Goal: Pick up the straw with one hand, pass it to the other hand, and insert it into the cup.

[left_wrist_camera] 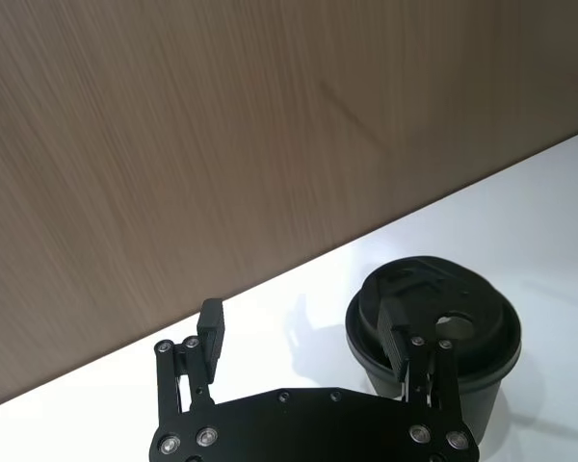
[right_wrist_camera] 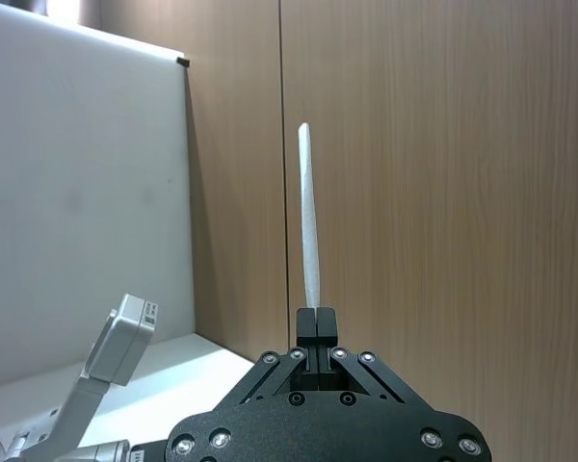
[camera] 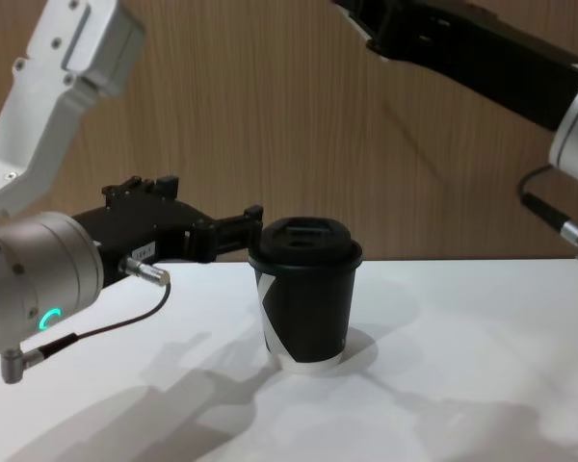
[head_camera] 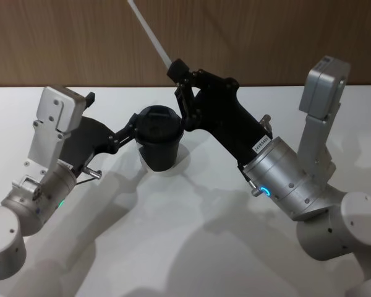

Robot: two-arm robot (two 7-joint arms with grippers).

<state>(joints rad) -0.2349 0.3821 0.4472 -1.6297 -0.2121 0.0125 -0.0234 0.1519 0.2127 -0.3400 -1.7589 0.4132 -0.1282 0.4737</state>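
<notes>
Above the white table [head_camera: 191, 247], the slim labelled right gripper [head_camera: 176, 68] is reaching up and forward, fingers pinching the thin white straw [head_camera: 149, 32] at its lower end. The straw is slanting up past the small black lidded paper cup [head_camera: 161, 145] that is standing upright below. The blocky left gripper [left_wrist_camera: 303, 322] is extending low from the left, fingers spread, one at the lid's rim.

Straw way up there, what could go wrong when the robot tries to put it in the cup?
1. The straw points up, away from the cup, pinched near one end by the right gripper. While it is turned over, it might slip or miss the small hole in the lid.
2. The open left gripper sits right by the lid. A nudge could tip the cup.
</notes>
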